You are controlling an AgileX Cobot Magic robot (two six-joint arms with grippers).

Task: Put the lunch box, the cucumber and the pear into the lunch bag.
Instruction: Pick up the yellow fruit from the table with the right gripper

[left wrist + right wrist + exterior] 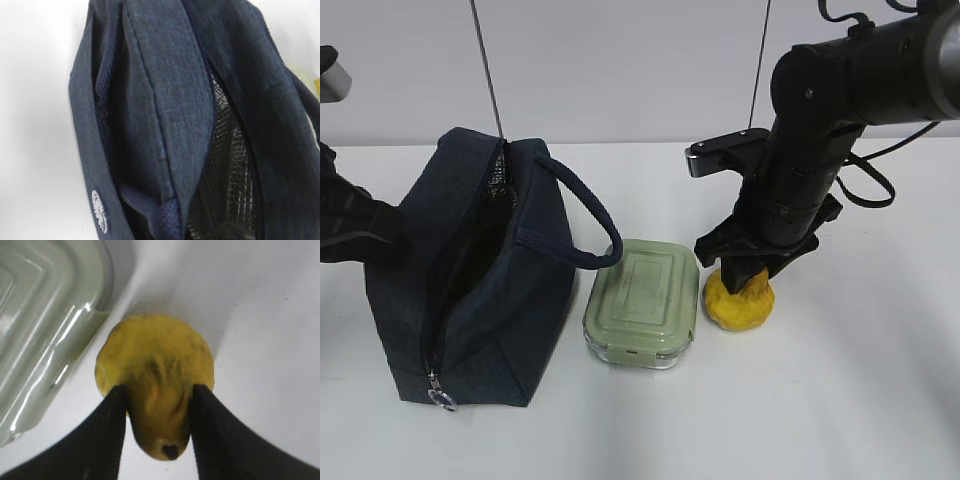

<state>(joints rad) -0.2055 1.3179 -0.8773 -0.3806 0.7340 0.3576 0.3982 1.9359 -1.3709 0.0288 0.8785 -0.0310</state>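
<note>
Currently on the pear step. Lunch bag (470, 270) sits at the left of the table (880, 400), zipper undone, top gaping, silvery lining visible in the left wrist view. Left arm is at the bag's left side in the exterior view, seemingly bracing or holding the fabric — left gripper itself isn't visible, so can't tell if it's apart or clamped.

Lunch box (642, 303) stands on the table just right of the bag, green lid on, not yet packed. Pear (738, 300) is just beside the box's right edge, resting on the table. Right gripper (159, 425) is down on it, fingers (107, 435) on either side of the neck — closing on the pear, not yet clamped. Cucumber not visible in any view; possibly already in the bag, can't confirm.

Next, as I judge it: finish the grip, lift straight up, carry left over the box without clipping the bag handle (575, 215), release over the opening.
</note>
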